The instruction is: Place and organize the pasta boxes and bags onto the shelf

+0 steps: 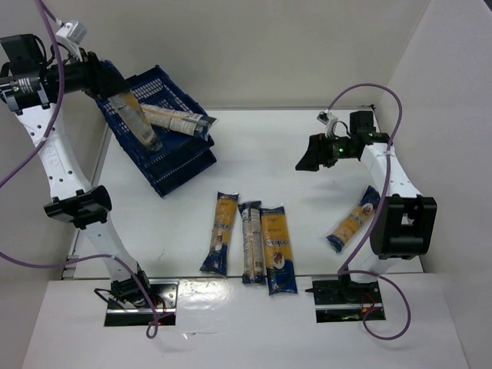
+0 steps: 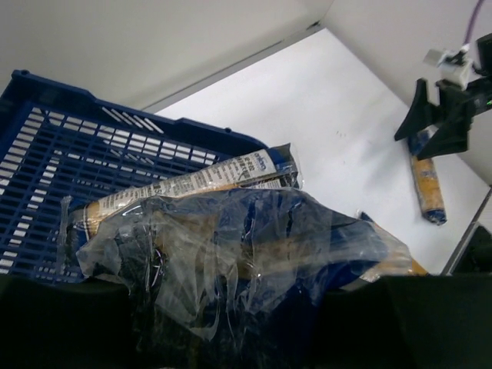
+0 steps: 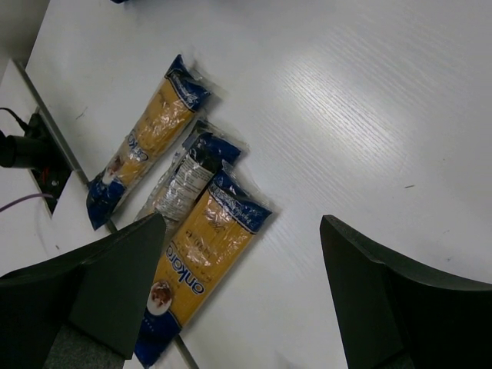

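My left gripper [image 1: 110, 91] is shut on the end of a yellow pasta packet [image 1: 134, 117] and holds it slanted over the stack of dark blue crates [image 1: 181, 165]. In the left wrist view the packet's crumpled clear wrap [image 2: 246, 246] fills the jaws of the left gripper [image 2: 254, 315]. A paler packet [image 1: 178, 119] lies in the top crate [image 2: 69, 146], also seen in the left wrist view [image 2: 192, 181]. Three packets [image 1: 219, 233] [image 1: 250, 241] [image 1: 278, 247] lie side by side on the table. My right gripper [image 1: 311, 159] is open and empty, above the table [image 3: 242, 231].
A further packet [image 1: 354, 219] lies at the right beside the right arm's base link, also in the left wrist view [image 2: 427, 181]. The right wrist view shows the three table packets [image 3: 150, 138] [image 3: 184, 181] [image 3: 200, 261]. White walls stand behind and at the right.
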Action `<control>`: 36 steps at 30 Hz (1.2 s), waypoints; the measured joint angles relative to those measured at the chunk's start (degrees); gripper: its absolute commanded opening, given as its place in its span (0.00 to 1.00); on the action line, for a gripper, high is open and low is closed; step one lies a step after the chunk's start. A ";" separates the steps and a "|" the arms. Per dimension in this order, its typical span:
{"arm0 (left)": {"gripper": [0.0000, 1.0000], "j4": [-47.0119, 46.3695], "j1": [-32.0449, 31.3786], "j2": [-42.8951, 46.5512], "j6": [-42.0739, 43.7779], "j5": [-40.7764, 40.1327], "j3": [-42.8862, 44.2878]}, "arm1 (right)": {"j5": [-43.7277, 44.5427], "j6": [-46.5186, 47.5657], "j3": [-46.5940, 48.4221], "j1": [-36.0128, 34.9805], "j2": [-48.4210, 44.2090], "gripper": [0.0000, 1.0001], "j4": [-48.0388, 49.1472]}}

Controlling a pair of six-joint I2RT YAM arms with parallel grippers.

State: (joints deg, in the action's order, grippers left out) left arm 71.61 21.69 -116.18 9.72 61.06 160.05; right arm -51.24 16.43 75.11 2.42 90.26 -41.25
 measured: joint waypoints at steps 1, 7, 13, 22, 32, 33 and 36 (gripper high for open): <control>0.00 -0.90 0.48 -0.02 -1.09 0.85 -0.24 | 0.04 0.00 0.00 -0.02 0.26 0.90 0.00; 0.00 -8.70 2.71 -2.05 -8.90 7.61 -3.02 | 0.09 0.24 0.00 0.00 1.75 0.90 -0.09; 0.00 -13.46 3.32 -7.43 -14.58 9.64 -4.70 | 0.09 0.63 0.00 0.00 1.92 0.90 -0.13; 0.00 -18.69 3.67 -9.44 -20.20 11.21 -5.09 | 0.07 1.25 0.00 0.00 2.58 0.90 -0.35; 0.00 -23.32 3.93 -10.47 -25.55 12.59 -9.64 | 0.02 1.51 0.00 0.00 3.76 0.90 -0.37; 0.00 -23.32 3.96 -10.64 -26.05 12.79 -9.81 | 0.02 1.51 0.00 0.00 3.85 0.90 -0.37; 0.00 -23.26 3.96 -11.30 -26.95 13.44 -10.29 | 0.02 1.51 0.00 0.00 3.91 0.90 -0.39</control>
State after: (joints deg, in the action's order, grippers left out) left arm 48.36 25.65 -127.48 -17.23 74.50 149.75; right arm -51.22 17.93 75.11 2.42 94.17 -41.65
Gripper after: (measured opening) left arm 0.488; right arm 0.895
